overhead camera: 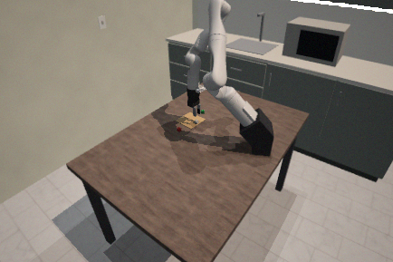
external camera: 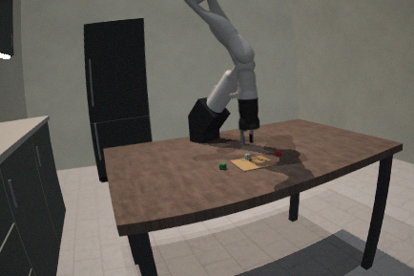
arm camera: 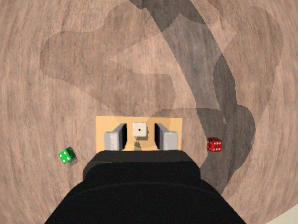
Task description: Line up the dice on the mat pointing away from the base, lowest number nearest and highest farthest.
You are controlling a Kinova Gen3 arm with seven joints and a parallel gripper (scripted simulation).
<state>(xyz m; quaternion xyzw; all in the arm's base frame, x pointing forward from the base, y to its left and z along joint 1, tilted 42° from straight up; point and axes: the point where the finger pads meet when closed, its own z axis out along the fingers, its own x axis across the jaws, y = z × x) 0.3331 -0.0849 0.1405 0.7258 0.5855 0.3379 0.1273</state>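
A tan mat (arm camera: 139, 137) lies flat on the wooden table, also seen in the top view (overhead camera: 192, 121) and the exterior view (external camera: 253, 161). A white die (arm camera: 139, 129) (external camera: 248, 157) sits on the mat. My gripper (arm camera: 140, 132) is open and empty, hovering a little above the white die with a finger on each side of it in the wrist view (external camera: 246, 138). A green die (arm camera: 67, 156) (external camera: 222, 166) lies on the table off the mat to one side. A red die (arm camera: 214, 144) (external camera: 279, 154) lies on the table off the mat on the other side.
The robot's black base (external camera: 205, 124) stands on the table behind the mat. The table edge (overhead camera: 136, 220) is far from the dice. A kitchen counter with a microwave (overhead camera: 317, 41) stands behind the table.
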